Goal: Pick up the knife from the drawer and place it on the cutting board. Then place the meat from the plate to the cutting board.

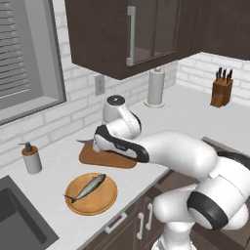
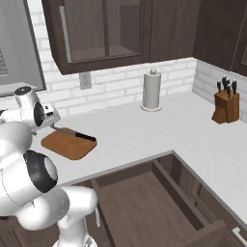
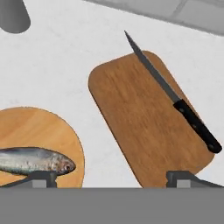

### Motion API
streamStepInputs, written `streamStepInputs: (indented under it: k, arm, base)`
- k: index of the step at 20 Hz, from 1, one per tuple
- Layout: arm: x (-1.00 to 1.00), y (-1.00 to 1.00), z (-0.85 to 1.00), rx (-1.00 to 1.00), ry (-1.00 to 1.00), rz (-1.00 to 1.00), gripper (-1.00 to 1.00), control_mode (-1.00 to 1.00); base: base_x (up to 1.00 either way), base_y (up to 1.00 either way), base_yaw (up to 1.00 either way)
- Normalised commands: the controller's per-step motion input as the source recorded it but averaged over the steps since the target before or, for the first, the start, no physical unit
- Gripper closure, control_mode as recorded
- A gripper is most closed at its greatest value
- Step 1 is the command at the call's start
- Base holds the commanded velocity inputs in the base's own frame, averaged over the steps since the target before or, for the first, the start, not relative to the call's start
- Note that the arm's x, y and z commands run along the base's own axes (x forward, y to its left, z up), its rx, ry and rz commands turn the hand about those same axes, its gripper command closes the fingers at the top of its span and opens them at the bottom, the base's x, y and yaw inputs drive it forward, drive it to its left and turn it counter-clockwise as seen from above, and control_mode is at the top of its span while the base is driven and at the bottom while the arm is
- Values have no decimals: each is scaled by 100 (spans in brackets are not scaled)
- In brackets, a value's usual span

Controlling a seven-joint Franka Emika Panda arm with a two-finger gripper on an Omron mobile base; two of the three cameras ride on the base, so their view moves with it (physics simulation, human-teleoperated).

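Observation:
The knife (image 3: 175, 98) lies aslant on the brown cutting board (image 3: 140, 127), its grey blade reaching past the far edge and its dark handle (image 2: 86, 137) near one corner. My gripper (image 3: 111, 179) hangs open above the board's near end, nothing between its fingertips (image 3: 183, 177). The meat, a silvery fish (image 3: 35, 161), rests on the round tan plate (image 3: 39, 127) just beside the board. From the left base view the fish (image 1: 87, 188) and plate (image 1: 105, 202) sit near the counter's front edge, and my arm covers most of the board (image 1: 93, 157). The drawer (image 2: 144, 198) stands pulled open and looks empty.
A soap dispenser (image 1: 31, 158) stands left of the board, and the sink (image 1: 14, 215) lies left of the plate. A paper towel roll (image 2: 152, 90) stands by the back wall. A knife block (image 2: 226, 106) sits in the far right corner. Dark wall cabinets (image 2: 106, 34) hang overhead.

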Motion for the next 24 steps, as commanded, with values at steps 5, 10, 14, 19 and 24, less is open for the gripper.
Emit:
streamStepInputs:
  k: [5,10,14,19,24]
  arm:
    - [-86,31,5,33,8,-56,-100,-100]
    - [-79,34,0,29,11,-59,-100,-100]
    - [-41,14,11,12,19,-57,-100,-100]
    - [-7,1,0,8,33,-28,-100,-100]
    - [11,-5,-23,20,16,0,-100,-100]
  base:
    - [0,0,0]
    - [0,0,0]
    - [0,0,0]
    - [0,0,0]
    - [0,0,0]
